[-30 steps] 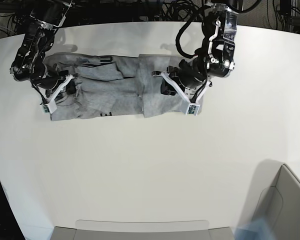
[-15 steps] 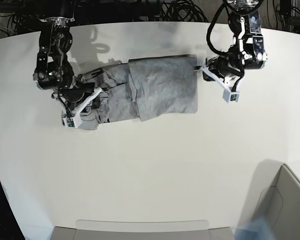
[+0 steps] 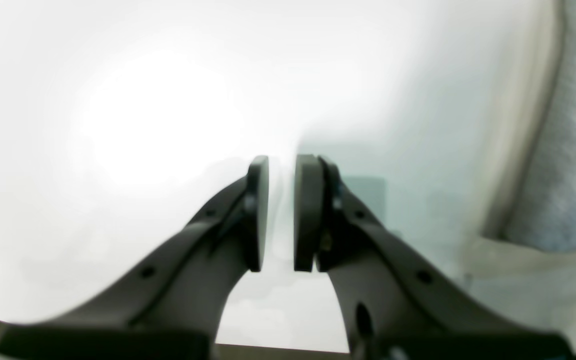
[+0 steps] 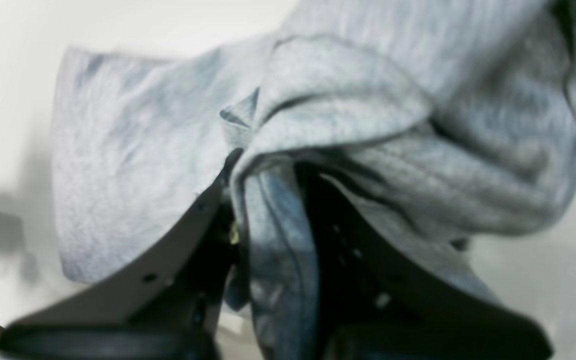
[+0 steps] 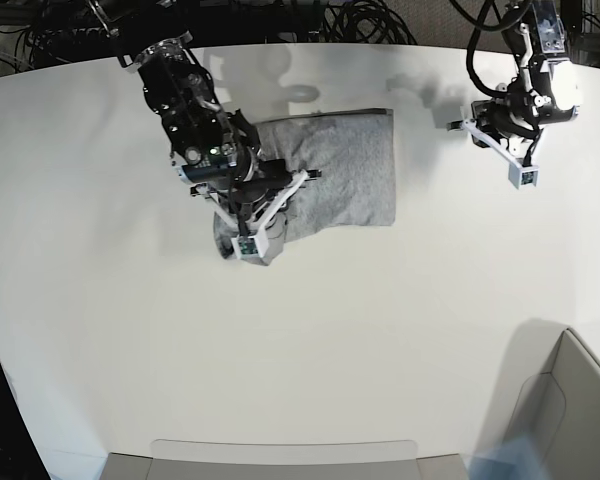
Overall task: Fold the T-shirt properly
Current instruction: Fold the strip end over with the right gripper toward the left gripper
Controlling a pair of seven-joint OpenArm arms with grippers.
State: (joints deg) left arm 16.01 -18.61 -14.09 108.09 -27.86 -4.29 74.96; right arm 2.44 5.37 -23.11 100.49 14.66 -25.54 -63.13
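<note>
I see a grey bin (image 5: 570, 400) at the near right corner of the table (image 5: 310, 340), far from the T-shirt (image 5: 345, 170); the shirt lies folded toward the far side, approx. mid-table; my right gripper (image 5: 270, 205) sits on the shirt's left part, jaws pinched tight on a bunch of grey cloth (image 4: 278, 210); my left gripper (image 5: 495, 150) is off to the shirt's right, not touching it, jaws almost closed w/ a thin gap, holding nothing (image 3: 280, 215).
</note>
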